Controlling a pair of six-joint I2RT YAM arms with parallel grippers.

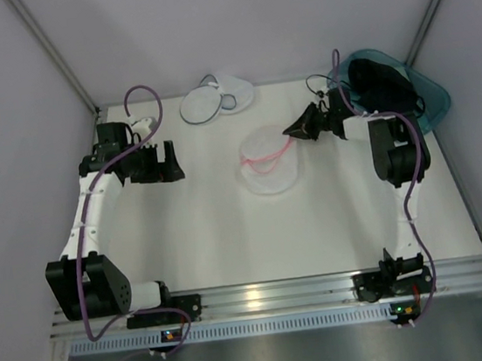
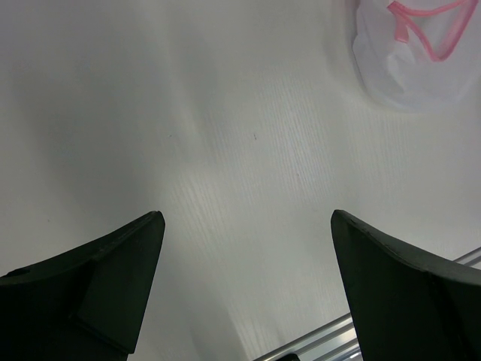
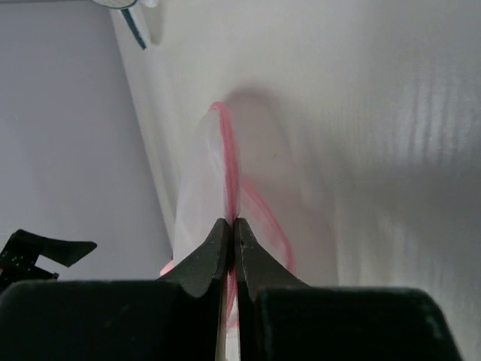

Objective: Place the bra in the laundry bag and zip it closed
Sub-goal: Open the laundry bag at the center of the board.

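left pincer [image 1: 167,161] spread wide, holding nothing, above worktop [image 1: 203,229] | pink-rim bag [image 1: 270,170] mid-worktop, its rim pinched in clenched right pincer [image 1: 292,127] | bra [image 1: 380,78] heaped in teal bin [image 1: 433,99], far right | laundry bag [image 1: 214,100] at far edge, grey rim, two discs side by side, well apart from bra

No writing, labels, brand names, numbers or signs could be read in any of the three views; every surface shown was plain or too blurred for legible marks.
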